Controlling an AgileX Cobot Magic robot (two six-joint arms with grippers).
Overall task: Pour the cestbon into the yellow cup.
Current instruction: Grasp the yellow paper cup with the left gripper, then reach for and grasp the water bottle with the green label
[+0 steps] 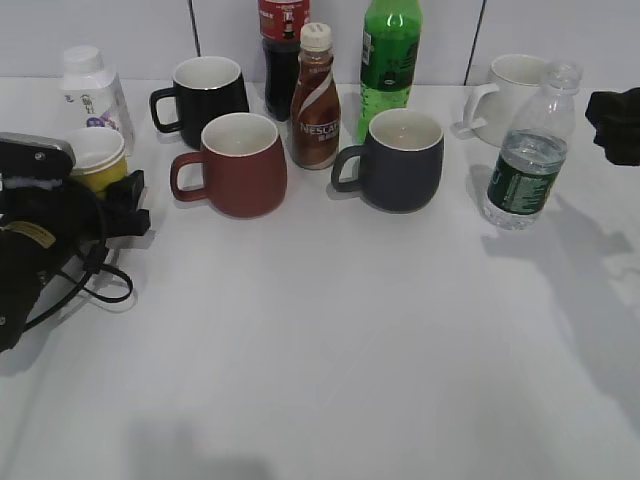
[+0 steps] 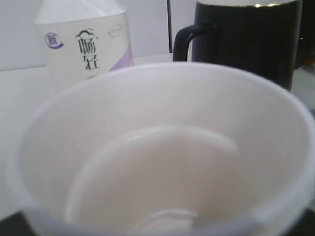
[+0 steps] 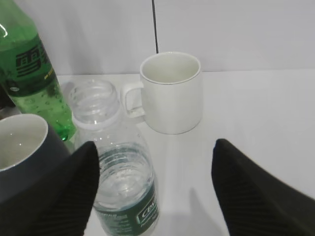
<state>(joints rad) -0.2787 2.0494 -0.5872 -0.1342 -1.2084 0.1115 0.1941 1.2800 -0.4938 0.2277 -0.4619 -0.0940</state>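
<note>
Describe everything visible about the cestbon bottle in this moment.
The cestbon is a clear plastic bottle with a dark green label around its lower half and a clear cap. It stands upright on the white table, right of the dark grey mug and before the white mug. Nothing grips it; the right gripper is open, still short of it and off to its right.

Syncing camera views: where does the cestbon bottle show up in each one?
Exterior: the cestbon stands far right, in front of the white mug.
Left wrist: not in view; the yellow cup fills the picture.
Right wrist: lower left, by the left finger of the open right gripper.
Shared landmark: the white mug, behind the bottle in both the exterior and right wrist views.
</note>
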